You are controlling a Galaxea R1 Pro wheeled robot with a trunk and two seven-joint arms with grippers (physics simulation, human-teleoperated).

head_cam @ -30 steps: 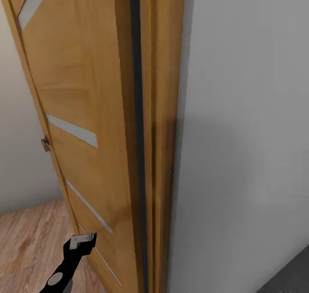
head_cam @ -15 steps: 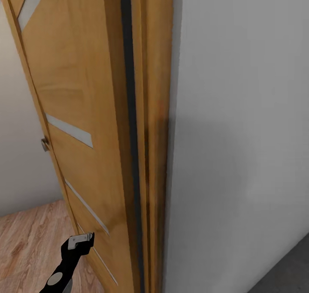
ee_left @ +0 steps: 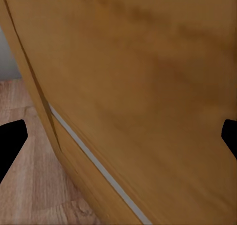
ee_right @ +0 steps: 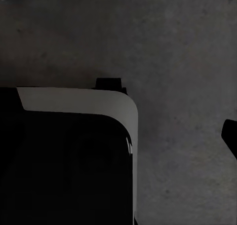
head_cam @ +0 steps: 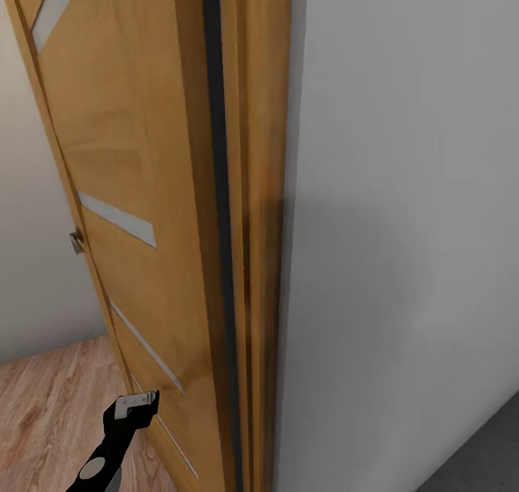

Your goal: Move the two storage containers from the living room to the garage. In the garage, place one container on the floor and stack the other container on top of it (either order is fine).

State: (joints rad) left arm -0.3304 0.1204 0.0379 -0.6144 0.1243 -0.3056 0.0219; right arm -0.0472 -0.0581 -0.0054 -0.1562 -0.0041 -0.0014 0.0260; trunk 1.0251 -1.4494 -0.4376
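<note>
Carrying no container, with fingers of the left gripper (ee_left: 118, 136) spread wide apart and empty just before the wooden door (head_cam: 130, 153). Right gripper (ee_right: 229, 141) over dark concrete floor (ee_right: 187, 47), finger state impossible to tell. Risk, judged: clipping door or grey wall (head_cam: 411, 225) in turning, so stalling.

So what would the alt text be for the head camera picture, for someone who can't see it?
An open wooden door with pale diagonal inlay strips and a small metal knob stands edge-on beside a plain grey wall. The robot's left gripper sits low, close to the door's lower panel, above light wood-plank floor.
</note>
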